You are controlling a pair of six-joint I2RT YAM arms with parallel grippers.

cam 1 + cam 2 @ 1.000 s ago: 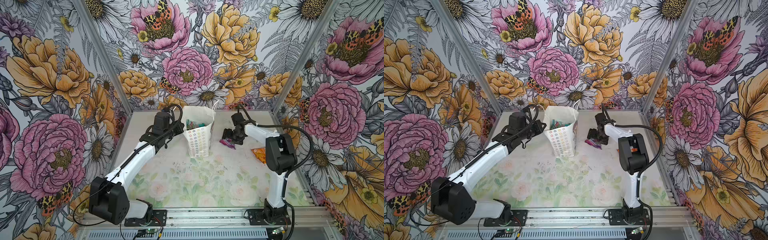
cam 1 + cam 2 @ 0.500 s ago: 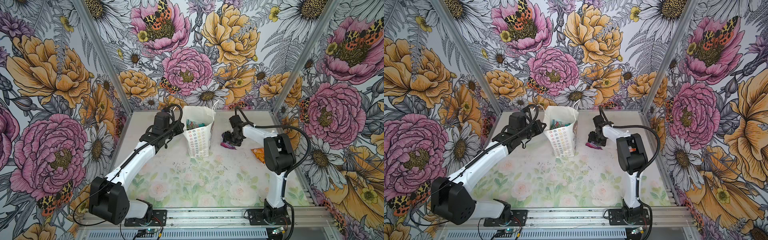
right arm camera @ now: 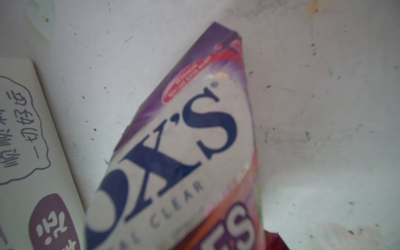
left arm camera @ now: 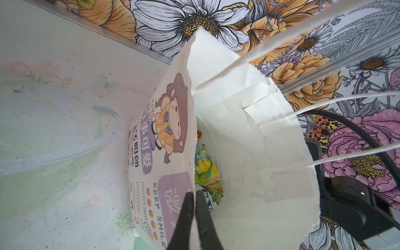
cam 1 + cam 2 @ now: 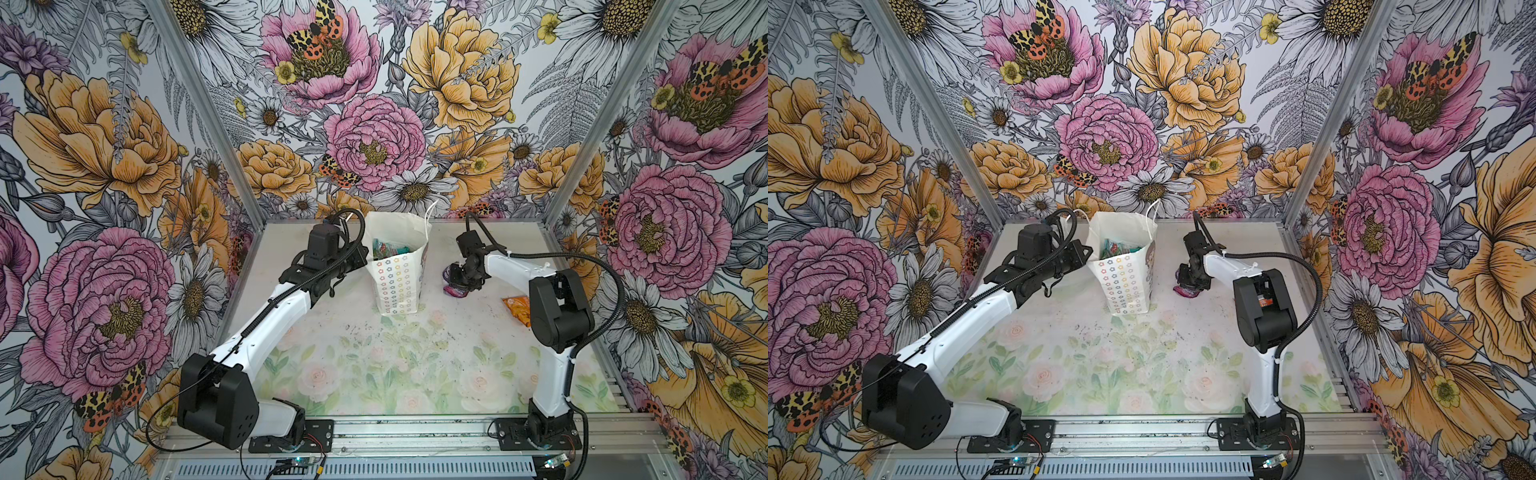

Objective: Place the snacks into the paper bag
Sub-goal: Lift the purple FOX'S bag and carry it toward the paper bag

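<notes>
The white paper bag [image 5: 399, 282] [image 5: 1127, 286] stands upright at the back middle of the table. Green and teal snacks [image 5: 388, 251] [image 4: 205, 166] lie inside it. My left gripper [image 4: 194, 193] is shut on the bag's rim, one finger outside the printed wall and one inside. To the right of the bag, my right gripper [image 5: 457, 279] [image 5: 1187, 278] is down on a purple FOX'S packet [image 3: 184, 140] [image 5: 455, 291]. It is shut on that packet, which tilts up close to the wrist camera and hides the fingers. An orange packet [image 5: 515, 307] lies further right, by the right arm's elbow.
The bag's string handles [image 4: 346, 101] stretch across the left wrist view. The back wall's metal rail [image 5: 478, 222] runs just behind the bag and both grippers. The bag's printed side [image 3: 26, 140] stands close beside the purple packet. The right arm's elbow [image 5: 557, 307] sits over the table's right part.
My right gripper has shifted slightly left and down onto the purple packet, and its jaws have closed on it. The left arm and the bag have not moved.
</notes>
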